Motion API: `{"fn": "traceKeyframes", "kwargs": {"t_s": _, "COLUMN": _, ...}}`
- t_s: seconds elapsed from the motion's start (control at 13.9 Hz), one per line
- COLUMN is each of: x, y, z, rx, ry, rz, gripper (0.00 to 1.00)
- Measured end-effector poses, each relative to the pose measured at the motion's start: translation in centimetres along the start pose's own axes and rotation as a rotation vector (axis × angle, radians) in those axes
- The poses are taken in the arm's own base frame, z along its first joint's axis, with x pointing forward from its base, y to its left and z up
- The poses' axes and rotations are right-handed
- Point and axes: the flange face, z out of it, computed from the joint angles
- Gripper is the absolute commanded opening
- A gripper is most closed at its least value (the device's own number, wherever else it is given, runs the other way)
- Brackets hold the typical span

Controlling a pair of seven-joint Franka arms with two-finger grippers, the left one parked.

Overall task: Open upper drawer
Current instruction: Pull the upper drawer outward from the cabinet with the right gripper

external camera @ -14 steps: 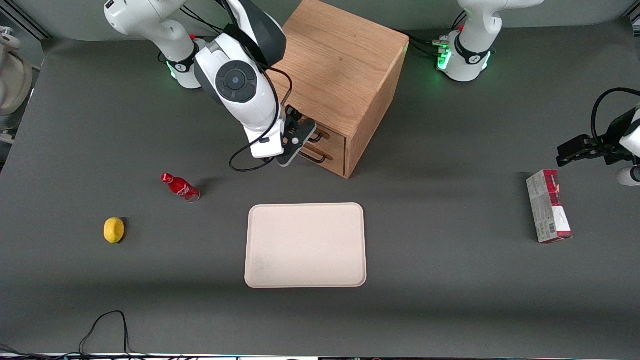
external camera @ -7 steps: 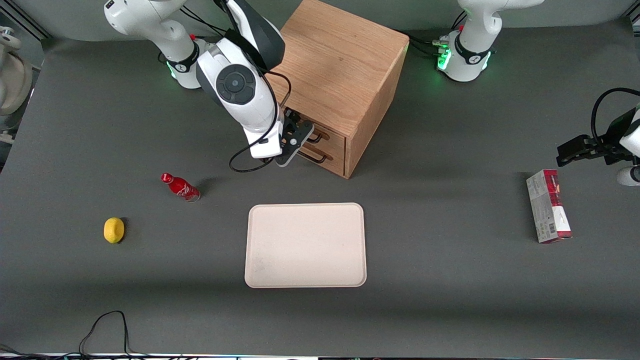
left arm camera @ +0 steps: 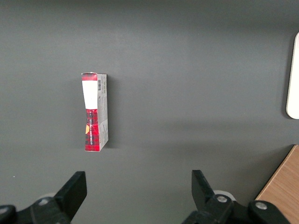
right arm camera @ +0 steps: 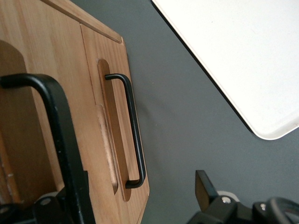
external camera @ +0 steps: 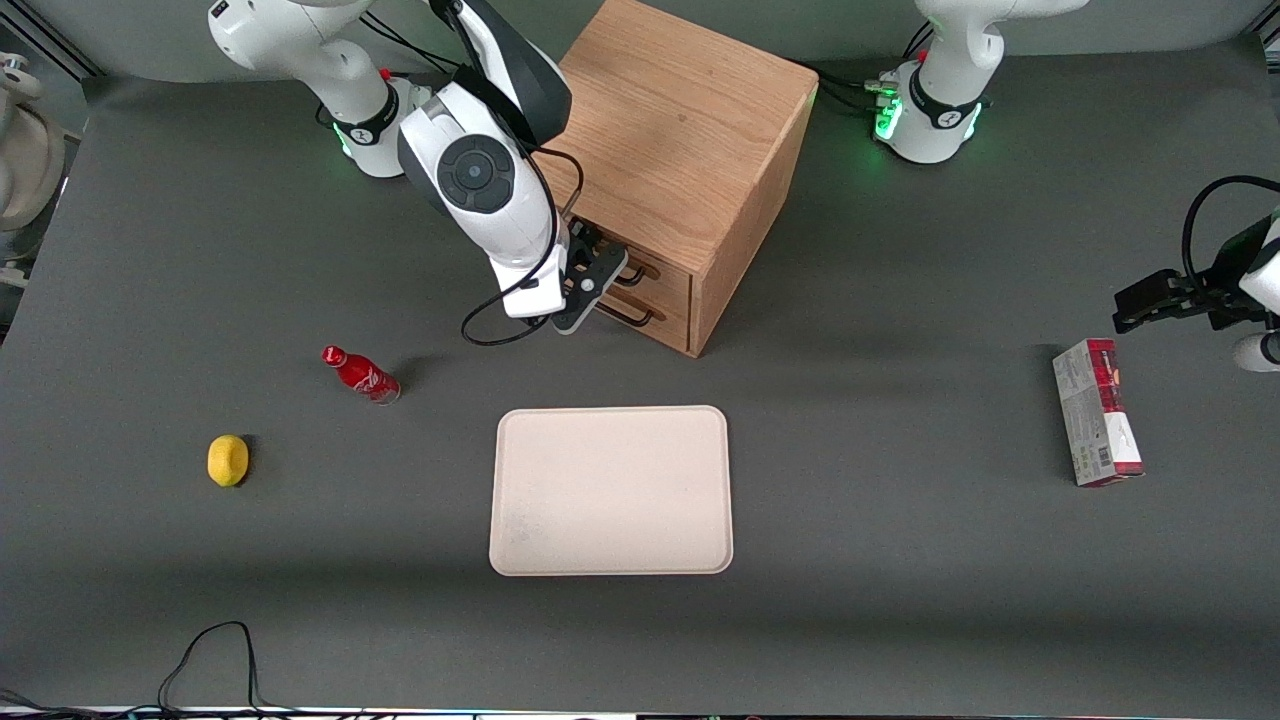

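Front view: claw [external camera: 592,283] at the cabinet [external camera: 690,170] front, over the upper drawer [external camera: 655,271] handle; drawer shut, flush. On the desk [external camera: 900,560]: tray [external camera: 611,490], red bottle [external camera: 361,374], lemon [external camera: 228,460], carton [external camera: 1097,426].

Right wrist view: upper drawer's black handle [right arm camera: 58,135] between spread, wide fingers; lower drawer [right arm camera: 117,130] shut.

Left wrist view: carton [left arm camera: 95,112] lying flat.
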Motion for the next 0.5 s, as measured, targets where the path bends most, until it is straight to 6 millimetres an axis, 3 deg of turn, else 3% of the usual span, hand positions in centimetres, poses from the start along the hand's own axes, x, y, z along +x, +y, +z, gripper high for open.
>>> {"fn": "traceKeyframes", "kwargs": {"t_s": 0.22, "x": 0.0, "y": 1.4, "z": -0.4, "rx": -0.006, "ry": 0.013, "rz": -0.005, "gripper": 1.00}}
{"fn": "traceKeyframes", "kwargs": {"t_s": 0.5, "x": -0.3, "y": 6.5, "z": -2.8, "rx": -0.017, "ry": 0.055, "rz": 0.000, "gripper": 1.00}}
